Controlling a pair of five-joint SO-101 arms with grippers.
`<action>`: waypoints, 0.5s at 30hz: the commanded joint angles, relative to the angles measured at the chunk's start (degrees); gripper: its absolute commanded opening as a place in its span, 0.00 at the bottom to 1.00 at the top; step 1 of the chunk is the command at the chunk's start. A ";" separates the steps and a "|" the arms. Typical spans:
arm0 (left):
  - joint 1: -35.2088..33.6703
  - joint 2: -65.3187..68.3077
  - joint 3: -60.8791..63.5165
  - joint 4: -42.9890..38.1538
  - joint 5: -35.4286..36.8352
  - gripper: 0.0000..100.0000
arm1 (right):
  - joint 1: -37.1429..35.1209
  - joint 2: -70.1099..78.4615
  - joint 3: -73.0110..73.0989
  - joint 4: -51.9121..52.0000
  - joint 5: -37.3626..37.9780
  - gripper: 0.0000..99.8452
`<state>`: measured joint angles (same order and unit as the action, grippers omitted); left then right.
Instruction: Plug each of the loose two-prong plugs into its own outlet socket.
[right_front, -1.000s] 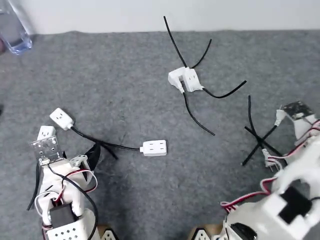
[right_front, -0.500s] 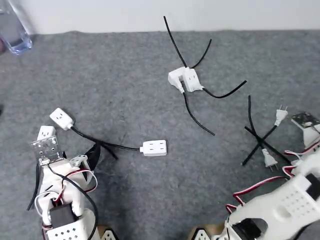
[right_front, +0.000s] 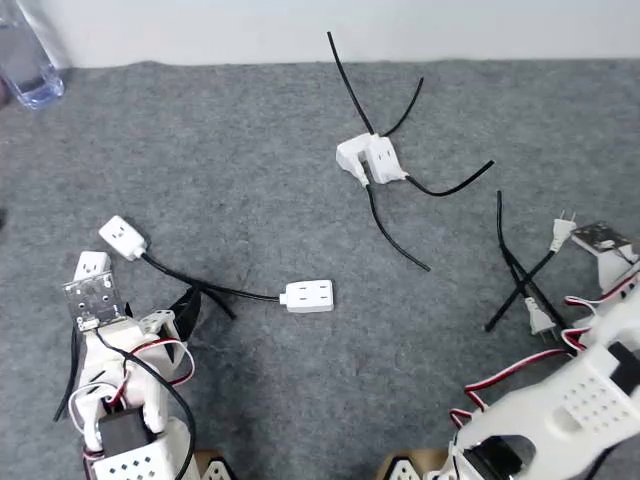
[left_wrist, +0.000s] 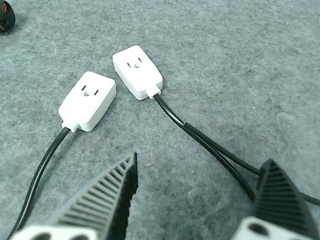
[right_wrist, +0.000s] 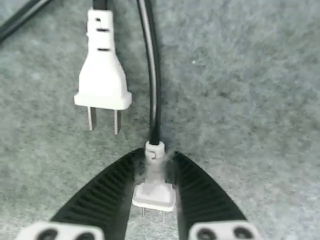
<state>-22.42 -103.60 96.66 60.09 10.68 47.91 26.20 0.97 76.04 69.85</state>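
Observation:
My right gripper is shut on a white two-prong plug, whose black cord runs away from it. In the high view that plug is hidden under the right arm. A second loose plug lies next to the cord, and the high view shows it by the crossed cords. My left gripper hangs open above the mat, just short of two white sockets. A third socket lies mid-table.
A plug and socket sit joined at the back centre, with black cords fanning out. A clear bottle stands in the far left corner. Black cords trail across the grey mat between the left arm and the middle socket.
The right arm swung right and a little to the front from over the far-right plug, then settled with its fingers around another plug; the crossed cords shifted slightly. The left arm has not moved.

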 joint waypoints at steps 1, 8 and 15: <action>0.09 -0.26 -0.22 -1.93 -0.26 0.36 | 1.10 0.04 -1.23 0.75 0.44 0.08; 0.09 -0.26 -0.22 -1.93 -0.26 0.36 | 1.45 0.13 -1.14 0.66 2.64 0.01; 0.09 -0.26 -0.22 -1.85 -0.26 0.36 | -0.13 -3.56 -4.31 9.36 2.55 0.01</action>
<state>-22.42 -103.60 96.66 59.91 10.68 48.53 26.73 0.18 80.00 71.87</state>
